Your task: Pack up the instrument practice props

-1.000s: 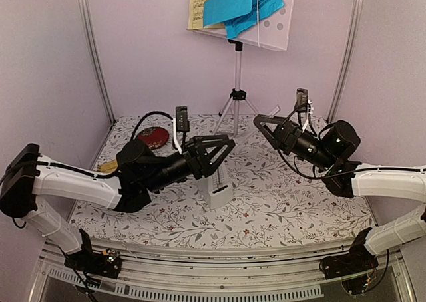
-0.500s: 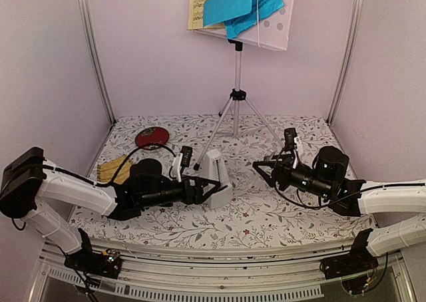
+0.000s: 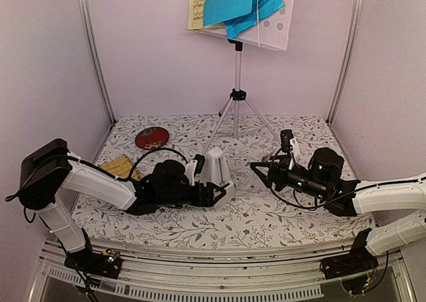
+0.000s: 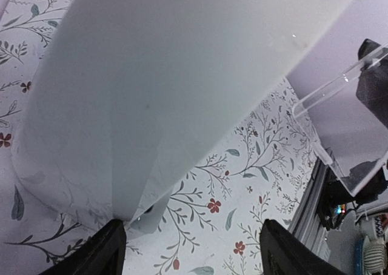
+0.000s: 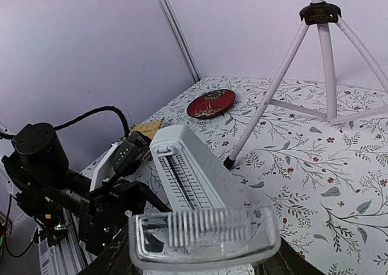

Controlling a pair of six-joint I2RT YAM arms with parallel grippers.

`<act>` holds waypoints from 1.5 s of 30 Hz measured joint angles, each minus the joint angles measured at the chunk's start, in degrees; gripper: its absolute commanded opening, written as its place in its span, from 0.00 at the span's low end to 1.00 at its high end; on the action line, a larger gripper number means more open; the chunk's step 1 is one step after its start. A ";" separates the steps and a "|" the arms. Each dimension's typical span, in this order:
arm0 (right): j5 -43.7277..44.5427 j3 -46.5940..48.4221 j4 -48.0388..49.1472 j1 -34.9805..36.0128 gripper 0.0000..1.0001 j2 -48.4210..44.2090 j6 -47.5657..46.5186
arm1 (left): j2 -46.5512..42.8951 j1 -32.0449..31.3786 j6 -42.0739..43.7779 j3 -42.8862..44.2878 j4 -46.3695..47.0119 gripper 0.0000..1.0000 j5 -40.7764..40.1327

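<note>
Left end effector (image 4: 194, 251) spread wide, straddling the white pyramid metronome (image 3: 214, 167) near the table's (image 3: 266, 215) front edge. Right end effector (image 5: 203, 263) pinches a clear ribbed cover (image 5: 203, 232). Floral tablecloth; lilac walls (image 3: 146, 49).

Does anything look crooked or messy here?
Yes. Up on the stand, the blue sheets hang tilted and overlapping, covering part of the pale-yellow sheet. Nothing looks spilled or broken.
</note>
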 measured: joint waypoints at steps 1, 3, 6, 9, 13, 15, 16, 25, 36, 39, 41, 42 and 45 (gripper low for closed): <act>0.04 0.00 0.13 0.00 0.53 0.00 0.00 | 0.46 -0.02 0.00 0.39 -0.22 0.78 -0.20; 0.26 -0.11 0.37 0.00 0.53 0.00 0.00 | 1.44 -0.31 0.04 0.94 -0.37 0.78 -0.26; 0.39 -0.31 0.44 0.02 0.53 0.00 -0.09 | 2.91 -0.79 0.37 1.33 0.20 0.78 -0.15; 0.39 -0.37 1.66 0.02 0.53 0.48 -0.90 | 3.17 -1.16 0.63 1.14 0.48 0.79 -0.48; -0.07 -0.31 4.87 0.07 0.53 3.91 -2.64 | -2.43 -1.14 1.84 -2.51 0.13 0.80 -3.76; -0.68 -0.07 5.60 0.07 0.53 5.88 -3.39 | -7.58 -0.94 2.78 -4.28 -0.85 0.80 -5.51; -1.01 0.20 5.97 0.09 0.53 7.04 -3.89 | -10.54 -0.81 3.10 -4.94 -1.33 0.80 -6.21; -0.83 5.51 8.28 2.01 0.52 15.52 -8.68 | -25.46 5.27 4.24 -7.91 -3.72 0.81 -7.74; 6.91 12.07 8.50 7.21 0.52 23.96 -12.85 | -28.24 7.72 4.04 -9.49 -6.21 0.81 -7.93; 8.37 12.57 8.52 7.45 0.52 25.31 -13.16 | -28.76 7.72 4.00 -9.68 -6.23 0.81 -8.09; 9.27 12.59 8.52 7.45 0.52 25.94 -13.25 | -28.85 7.76 3.93 -9.75 -6.23 0.81 -8.13; 9.60 12.59 8.50 7.45 0.52 26.25 -13.25 | -28.85 7.76 3.80 -9.79 -6.25 0.81 -8.15; 10.25 12.94 8.90 7.58 0.52 26.82 -13.29 | -28.85 7.76 3.54 -10.14 -6.16 0.81 -8.15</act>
